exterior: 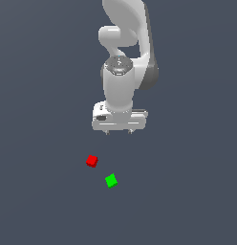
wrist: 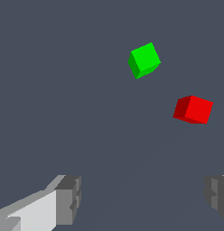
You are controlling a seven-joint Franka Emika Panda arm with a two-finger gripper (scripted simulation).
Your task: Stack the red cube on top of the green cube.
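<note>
Claw [exterior: 119, 131] spread wide and empty, pointing down above the worktop [exterior: 39, 191]; its grey fingers [wrist: 68, 198] frame bare surface in the wrist view. Red cube [exterior: 91, 161] rests on the worktop, clear of the claw. Green cube [exterior: 111, 180] lies near the red one, apart from it, toward the exterior view's right.

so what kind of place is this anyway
A bare simulated test scene, it seems, not a real room: a flat, featureless grey floor, a plainly rendered white arm, and only a red cube and a green cube lying apart.
</note>
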